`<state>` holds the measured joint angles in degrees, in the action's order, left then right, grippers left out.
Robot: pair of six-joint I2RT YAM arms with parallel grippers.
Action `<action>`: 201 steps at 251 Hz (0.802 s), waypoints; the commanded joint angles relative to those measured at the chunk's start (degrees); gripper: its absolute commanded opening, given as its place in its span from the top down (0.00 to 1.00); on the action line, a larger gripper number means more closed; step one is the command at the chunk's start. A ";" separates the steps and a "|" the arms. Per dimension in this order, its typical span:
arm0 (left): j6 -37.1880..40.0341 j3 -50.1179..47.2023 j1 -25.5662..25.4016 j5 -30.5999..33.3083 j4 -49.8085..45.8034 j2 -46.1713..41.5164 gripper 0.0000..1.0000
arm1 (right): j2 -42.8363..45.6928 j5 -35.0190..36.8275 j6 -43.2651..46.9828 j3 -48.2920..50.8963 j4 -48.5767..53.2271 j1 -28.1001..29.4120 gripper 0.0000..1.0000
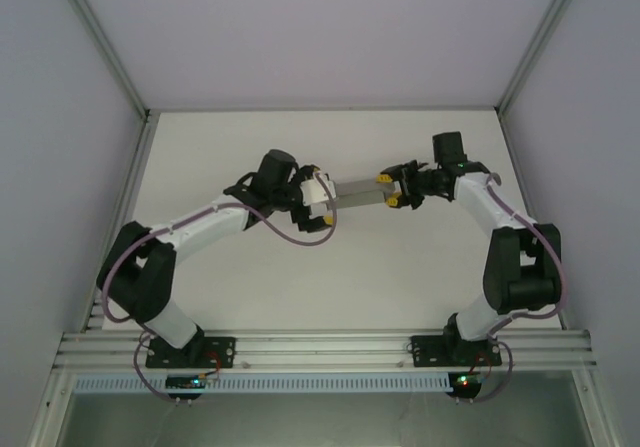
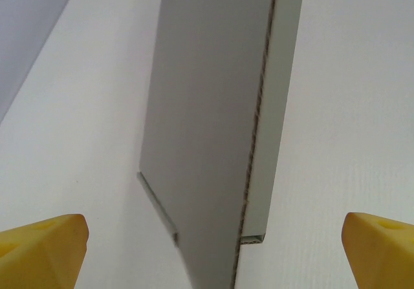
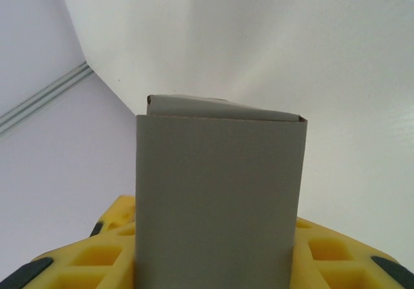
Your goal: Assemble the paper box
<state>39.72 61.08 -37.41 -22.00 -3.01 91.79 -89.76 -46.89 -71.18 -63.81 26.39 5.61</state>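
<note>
Right gripper (image 1: 388, 191) clamped the paper box (image 1: 355, 189) at its 3 o'clock end. Left gripper (image 2: 213, 231) stood open at the 9 o'clock end, fingers (image 2: 45, 244) clear of it.

There is one paper box (image 1: 358, 189), one left end effector (image 1: 322, 201), one right end effector (image 1: 389, 191) and one table (image 1: 300, 287).

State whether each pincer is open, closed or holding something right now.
Left pincer: open, gripping nothing.
Right pincer: closed on the paper box.
</note>
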 commanded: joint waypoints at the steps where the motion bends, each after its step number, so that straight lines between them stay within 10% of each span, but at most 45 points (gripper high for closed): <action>1: 3.34 1.82 -0.63 1.99 -0.93 1.77 0.00 | 1.78 -3.13 -3.91 -1.37 2.38 -0.09 0.63; 62: 2.14 1.49 -1.02 1.48 4.53 2.52 0.03 | 1.16 -5.97 -7.28 -1.16 -1.61 0.74 0.63; 201: 1.03 1.48 -1.23 1.27 7.61 1.41 0.61 | -2.09 -10.39 -3.64 -3.88 2.73 2.92 0.57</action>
<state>41.89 61.49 -38.04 -19.79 1.98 94.26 -91.66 -51.42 -76.97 -66.00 26.57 6.94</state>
